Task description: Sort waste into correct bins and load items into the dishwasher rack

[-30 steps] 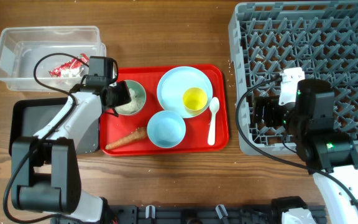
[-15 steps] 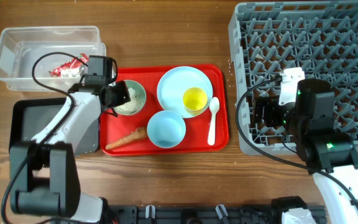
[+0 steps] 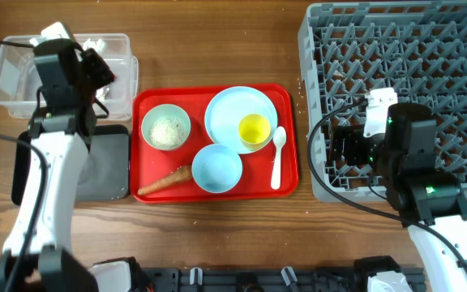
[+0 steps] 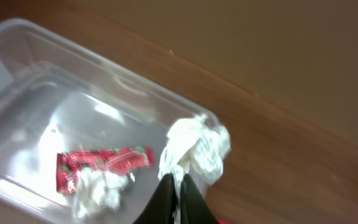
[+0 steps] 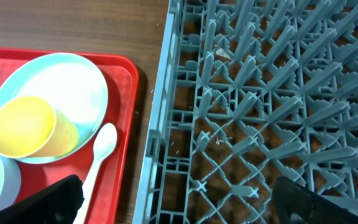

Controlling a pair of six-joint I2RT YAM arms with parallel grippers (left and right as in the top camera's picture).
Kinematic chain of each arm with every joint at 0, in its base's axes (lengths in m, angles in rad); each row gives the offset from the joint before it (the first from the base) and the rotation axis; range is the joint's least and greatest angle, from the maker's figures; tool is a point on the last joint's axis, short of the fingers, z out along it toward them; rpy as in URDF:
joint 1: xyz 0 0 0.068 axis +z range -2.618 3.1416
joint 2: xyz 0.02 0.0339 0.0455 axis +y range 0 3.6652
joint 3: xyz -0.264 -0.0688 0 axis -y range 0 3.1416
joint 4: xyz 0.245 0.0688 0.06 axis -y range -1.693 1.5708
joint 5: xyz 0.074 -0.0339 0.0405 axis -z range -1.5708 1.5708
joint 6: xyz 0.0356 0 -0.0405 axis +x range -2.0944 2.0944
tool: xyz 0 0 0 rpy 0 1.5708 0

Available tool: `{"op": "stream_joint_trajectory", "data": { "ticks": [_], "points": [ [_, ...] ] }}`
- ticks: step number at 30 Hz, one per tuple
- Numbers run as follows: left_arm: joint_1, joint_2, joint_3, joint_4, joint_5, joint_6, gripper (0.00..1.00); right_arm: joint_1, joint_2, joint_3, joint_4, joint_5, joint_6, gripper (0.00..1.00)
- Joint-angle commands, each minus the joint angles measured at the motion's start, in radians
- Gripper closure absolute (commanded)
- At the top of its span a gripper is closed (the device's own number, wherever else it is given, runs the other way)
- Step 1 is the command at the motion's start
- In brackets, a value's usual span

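Note:
My left gripper [image 4: 176, 182] is shut on a crumpled white wad [image 4: 196, 144] and holds it over the right end of the clear tub [image 3: 14, 77]. In the left wrist view the red-and-white wrapper [image 4: 104, 163] lies in the tub [image 4: 55, 81] beside another white wad [image 4: 97, 191]. The pale green bowl [image 3: 165, 127] holds white grains. The carrot-like stick [image 3: 164, 182], blue bowl [image 3: 216, 168], blue plate [image 3: 235, 105], yellow cup [image 3: 254, 129] and white spoon [image 3: 277, 158] are on the red tray. My right gripper [image 5: 179, 199] is open over the left edge of the grey rack [image 3: 428, 49].
The red tray [image 3: 147, 101] sits at mid-table. The black tray [image 3: 108, 166] lies left of it, partly under my left arm. The plate [image 5: 73, 81], cup [image 5: 27, 127] and spoon [image 5: 98, 155] show in the right wrist view, left of the rack wall [image 5: 157, 118].
My left arm has lifted from the green bowl and swung up and left to the clear tub, carrying the white wad. The right arm has not moved.

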Motion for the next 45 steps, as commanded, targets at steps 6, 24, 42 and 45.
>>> {"op": "stream_joint_trajectory", "data": {
  "ticks": [6, 24, 42, 45],
  "points": [
    [0.064, 0.195, 0.006, 0.164, -0.013, 0.005, 0.49, -0.004, 0.003, 0.019, 0.003, 0.009, 0.012, 0.0],
    [0.008, 0.109, 0.007, -0.026, 0.138, 0.006, 0.4, -0.004, 0.003, 0.019, -0.001, 0.009, 0.013, 0.0],
    [-0.492, 0.269, 0.002, -0.441, 0.005, 0.005, 0.4, -0.004, 0.003, 0.019, -0.002, -0.002, 0.015, 0.0],
    [-0.492, 0.321, 0.002, -0.424, 0.005, 0.005, 0.46, -0.004, 0.003, 0.019, -0.002, -0.002, 0.015, 0.0]
  ]
}}
